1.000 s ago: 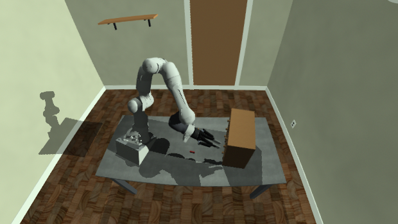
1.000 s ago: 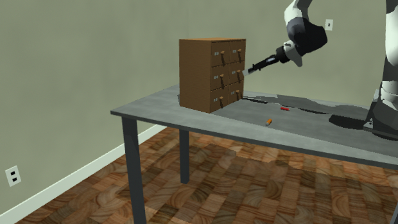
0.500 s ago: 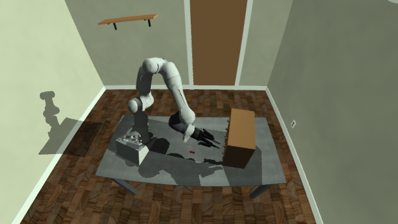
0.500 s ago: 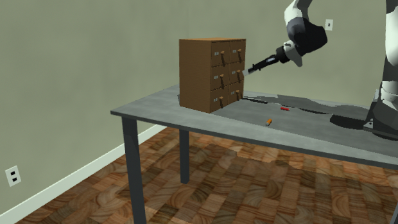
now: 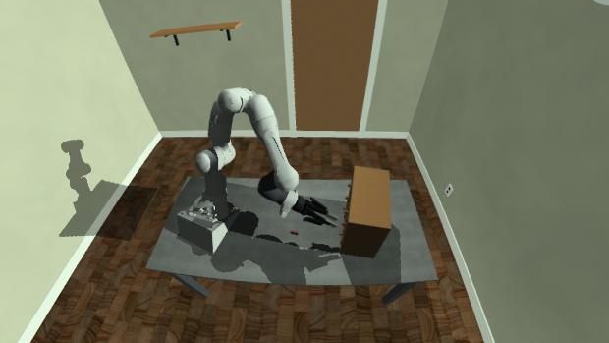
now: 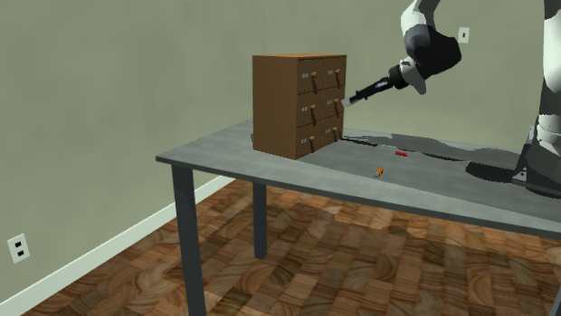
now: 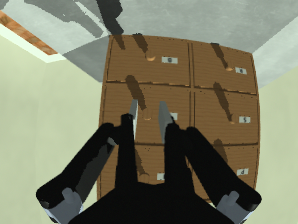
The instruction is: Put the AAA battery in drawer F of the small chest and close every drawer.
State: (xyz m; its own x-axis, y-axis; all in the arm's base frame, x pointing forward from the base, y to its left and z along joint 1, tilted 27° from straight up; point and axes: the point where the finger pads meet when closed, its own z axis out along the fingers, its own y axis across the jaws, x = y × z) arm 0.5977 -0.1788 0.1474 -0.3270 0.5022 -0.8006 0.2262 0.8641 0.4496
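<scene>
So I'm working on the drawer-opening step, I reckon. In the exterior view my gripper [image 5: 335,221] [image 6: 346,102] [image 7: 148,109] is pointing toward 8 o'clock at the chest [image 5: 370,198] [image 6: 275,105] [image 7: 225,135], its fingers standing narrow, holding nothing, lining up around a middle-row knob [image 6: 336,100] [image 7: 147,118]. I'm not managing to read F there. The AAA battery is lying on the table, either the red cylinder [image 5: 294,232] [image 6: 401,153] between 4 and 5 o'clock from the fingertips or the orange cylinder [image 6: 379,172] around 5; I'm not telling which. Next I'm wanting knob depth checked, then squeezing, then pulling under half out.
</scene>
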